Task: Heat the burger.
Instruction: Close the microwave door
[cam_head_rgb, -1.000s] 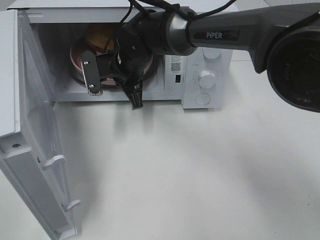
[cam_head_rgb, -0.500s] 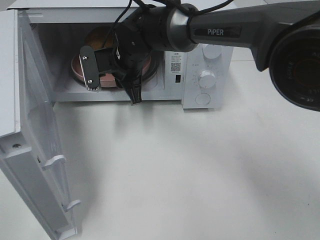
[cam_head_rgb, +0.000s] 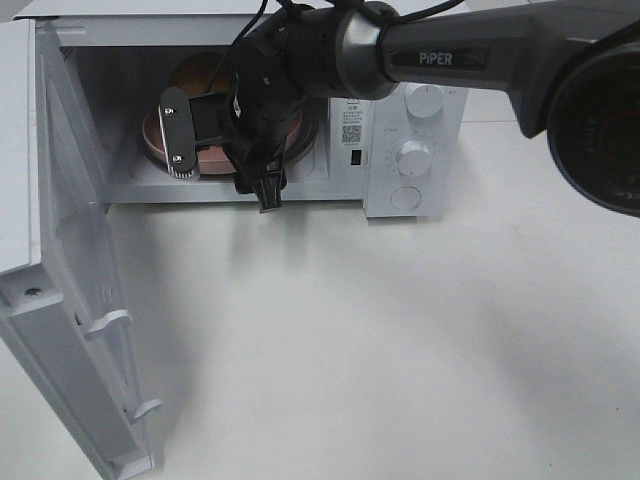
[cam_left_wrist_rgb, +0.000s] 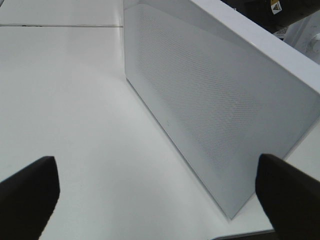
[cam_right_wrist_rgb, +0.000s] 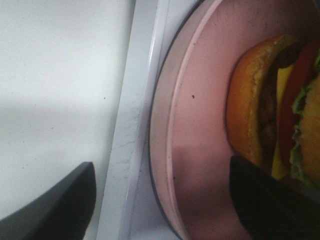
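Pink plate (cam_head_rgb: 150, 135) and burger (cam_head_rgb: 198, 75) sit inside the microwave (cam_head_rgb: 415, 110), upper left. The right claw (cam_head_rgb: 225, 185) gapes empty at its mouth, left claw (cam_left_wrist_rgb: 157, 190) apart too. It should back straight out before closing the door (cam_head_rgb: 70, 290).

The tabletop (cam_head_rgb: 350, 340) is white, smooth and dull. The microwave (cam_head_rgb: 385, 190) looks like smooth white plastic or painted metal. Its door (cam_left_wrist_rgb: 200, 100) has a flat pane full of tiny dots. The plate (cam_right_wrist_rgb: 200, 125) is pink, smooth and a bit shiny. The burger (cam_right_wrist_rgb: 250, 100) has a rough, crumbly bun edge and crinkly lettuce. The right hand (cam_head_rgb: 224, 188) is dull black, with one flat silver metal piece held by screws. Its arm (cam_head_rgb: 480, 55) is dark grey with a shiny metal ring.
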